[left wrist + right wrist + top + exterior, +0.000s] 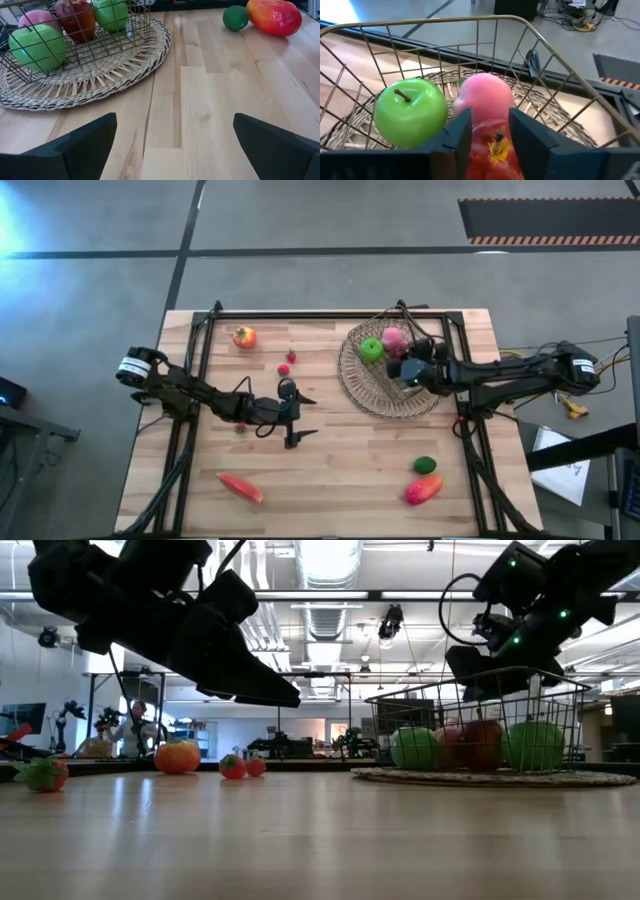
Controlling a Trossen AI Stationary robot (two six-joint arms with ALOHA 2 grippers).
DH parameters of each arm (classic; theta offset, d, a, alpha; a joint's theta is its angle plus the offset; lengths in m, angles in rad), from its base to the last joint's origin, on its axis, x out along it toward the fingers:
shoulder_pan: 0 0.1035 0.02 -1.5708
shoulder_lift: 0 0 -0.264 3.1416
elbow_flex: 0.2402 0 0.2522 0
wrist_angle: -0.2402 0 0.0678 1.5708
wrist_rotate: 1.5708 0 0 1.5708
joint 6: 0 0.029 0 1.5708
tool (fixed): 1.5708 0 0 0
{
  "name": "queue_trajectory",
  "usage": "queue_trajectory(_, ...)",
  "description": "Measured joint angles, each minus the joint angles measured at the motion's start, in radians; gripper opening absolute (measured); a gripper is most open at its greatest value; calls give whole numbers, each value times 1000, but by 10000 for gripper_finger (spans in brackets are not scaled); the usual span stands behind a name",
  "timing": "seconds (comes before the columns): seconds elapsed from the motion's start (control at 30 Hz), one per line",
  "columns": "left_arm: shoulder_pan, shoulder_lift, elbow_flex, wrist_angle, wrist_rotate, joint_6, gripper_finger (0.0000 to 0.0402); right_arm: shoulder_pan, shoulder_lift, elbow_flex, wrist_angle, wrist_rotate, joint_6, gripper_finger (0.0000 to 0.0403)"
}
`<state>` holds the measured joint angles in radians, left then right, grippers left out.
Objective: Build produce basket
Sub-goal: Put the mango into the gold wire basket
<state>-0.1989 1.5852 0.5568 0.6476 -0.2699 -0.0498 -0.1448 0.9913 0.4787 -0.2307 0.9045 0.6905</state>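
**Basket on the mat, right gripper over a red apple inside**

Basket first: the wire-grid basket (pixel 530 40) stands on a round tan woven mat (pixel 370 385) at the right far part of the light wooden table (pixel 340 460). Inside it lie a green apple (pixel 410 112), a pink peach (pixel 485 97), a red apple (pixel 492 145) and, in the left wrist view, a second green apple (pixel 111 12).

The right gripper (pixel 490 132) hangs inside the basket with its dark fingers set narrowly to either side of the red apple; whether they press it or stand just clear cannot be told.

The left gripper (pixel 300 420) hovers over the middle of the table, jaws spread wide and holding nothing.

Loose on the table: an orange-red tomato (pixel 244 337) near the far left corner, two tiny red strawberries (pixel 288 362) beside it, a red watermelon slice at the near left, and a dark green lime (pixel 425 465) just beside a red-and-yellow mango-shaped fruit (pixel 423 489) at the near right.
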Motion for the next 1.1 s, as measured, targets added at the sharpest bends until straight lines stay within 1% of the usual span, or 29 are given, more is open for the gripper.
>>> queue_trajectory(0.1,-4,0,0,-1,0,0,384,0,0,39,-58,-16,-20,151)
queue_trajectory(0.23,-11,0,0,-1,0,1,384,8,0,106,-146,-22,-22,167)
queue_trajectory(0.37,-15,0,0,-2,0,1,384,36,0,176,-214,-9,-11,166)
queue_trajectory(0.53,-20,0,0,-4,-1,1,384,120,0,243,-236,64,-31,154)
queue_trajectory(0.67,-22,0,0,-5,-2,1,384,233,2,270,-234,121,-45,141)
queue_trajectory(0.8,-26,0,0,-8,-3,1,384,393,33,271,-177,146,-59,126)
queue_trajectory(0.97,-26,0,0,-8,-5,1,384,631,123,276,-22,144,-115,104)
queue_trajectory(1.1,-26,0,-1,-7,-5,1,384,802,239,363,-29,139,-54,83)
